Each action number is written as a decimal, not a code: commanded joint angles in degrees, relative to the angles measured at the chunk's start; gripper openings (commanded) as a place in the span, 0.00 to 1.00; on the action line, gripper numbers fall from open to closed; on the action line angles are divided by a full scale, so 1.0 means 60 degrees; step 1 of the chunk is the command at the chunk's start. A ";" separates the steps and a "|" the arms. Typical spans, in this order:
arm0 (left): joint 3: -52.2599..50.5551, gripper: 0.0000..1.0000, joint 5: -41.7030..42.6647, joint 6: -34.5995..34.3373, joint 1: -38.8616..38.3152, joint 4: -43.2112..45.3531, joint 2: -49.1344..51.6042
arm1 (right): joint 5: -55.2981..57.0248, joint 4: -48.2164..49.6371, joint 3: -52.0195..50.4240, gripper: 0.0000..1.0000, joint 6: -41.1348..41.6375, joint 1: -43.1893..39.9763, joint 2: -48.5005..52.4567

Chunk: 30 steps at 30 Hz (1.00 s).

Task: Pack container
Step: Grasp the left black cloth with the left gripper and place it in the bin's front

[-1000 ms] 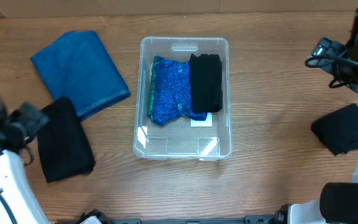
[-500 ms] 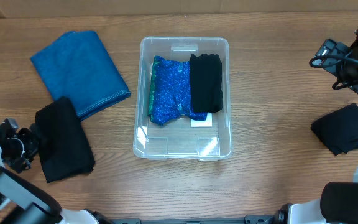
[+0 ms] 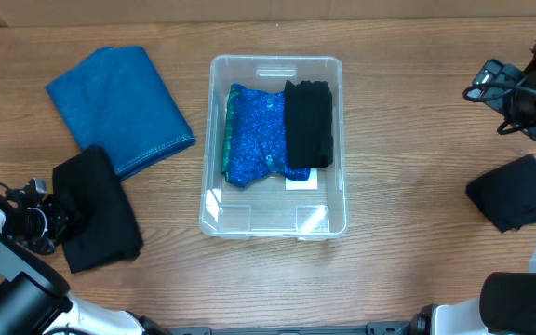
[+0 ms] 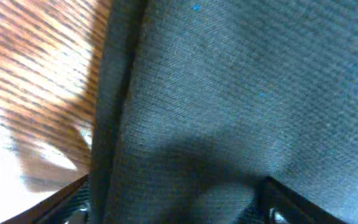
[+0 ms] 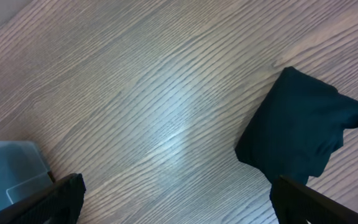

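Observation:
The clear container [image 3: 275, 65] stands mid-table; its corner shows in the right wrist view [image 5: 8, 171]. It holds a folded sparkly blue cloth [image 3: 254, 140] and a folded black cloth [image 3: 308, 123]. My left gripper [image 3: 52, 221] is low at the left edge of a folded black cloth [image 3: 96, 209] on the table. In the left wrist view this cloth [image 4: 229, 93] fills the middle and right of the frame, and the left gripper [image 4: 176, 211] is open with its jaws either side of the cloth. My right gripper [image 3: 491, 82] is open and empty, high at the far right.
A folded blue cloth [image 3: 119, 107] lies at the back left, touching the black one. Another black cloth [image 3: 510, 193] lies at the right edge and also shows in the right wrist view [image 5: 297, 124]. Bare wood [image 5: 166, 112] lies under the right gripper [image 5: 179, 205].
My left gripper has dropped towards the front and moved right onto the left edge of the black cloth. The right arm has barely moved.

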 commanded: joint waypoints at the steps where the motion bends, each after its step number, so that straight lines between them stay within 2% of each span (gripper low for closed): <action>1: -0.0004 0.29 0.0470 0.0193 0.0033 -0.0040 0.0244 | 0.0004 -0.0004 0.0102 1.00 0.0007 -0.0015 -0.0036; 2: -0.0004 0.19 0.0605 0.0193 0.0033 -0.0098 0.0244 | 0.0004 -0.0004 0.0102 1.00 0.0007 -0.0015 -0.0033; 4: 0.0007 0.07 0.0911 0.0193 0.0033 -0.0193 0.0244 | 0.0004 -0.0007 0.0102 1.00 0.0004 -0.0015 -0.0036; 5: 0.0029 0.04 0.1064 0.0193 0.0033 -0.0284 0.0233 | 0.0004 -0.0004 0.0102 1.00 0.0007 -0.0015 -0.0036; 9: 0.0408 0.04 0.1650 0.0233 0.0033 -0.0965 0.0211 | 0.0004 -0.0004 0.0102 1.00 0.0004 -0.0015 -0.0036; 14: 0.1530 0.04 0.3417 0.1308 0.0022 -0.2197 -0.0696 | 0.0007 -0.0011 0.0102 1.00 0.0004 -0.0015 -0.0036; 19: 0.3235 0.04 0.4725 0.0860 -0.0627 -0.2830 -0.2251 | 0.0007 -0.0033 0.0102 1.00 -0.0189 -0.0015 -0.0033; 21: 0.4124 0.04 0.4717 0.0142 -0.1552 -0.2812 -0.2630 | 0.0007 -0.0073 0.0102 1.00 -0.0215 -0.0015 -0.0036; 24: 0.5209 0.04 0.4564 0.0124 -0.3377 -0.2550 -0.2685 | 0.0007 -0.0087 0.0102 1.00 -0.0211 -0.0015 -0.0036; 26: 0.5665 0.04 0.3719 0.0219 -0.4943 -0.2047 -0.2681 | 0.0007 -0.0106 0.0102 1.00 -0.0211 -0.0015 -0.0036; 27: 0.5774 0.04 0.3191 0.0372 -0.5683 -0.1763 -0.2681 | 0.0007 -0.0117 0.0102 1.00 -0.0211 -0.0015 -0.0036; 30: 0.5821 0.04 0.1606 0.2517 -0.8393 -0.0984 -0.2608 | 0.0007 -0.0117 0.0102 1.00 -0.0215 -0.0015 -0.0036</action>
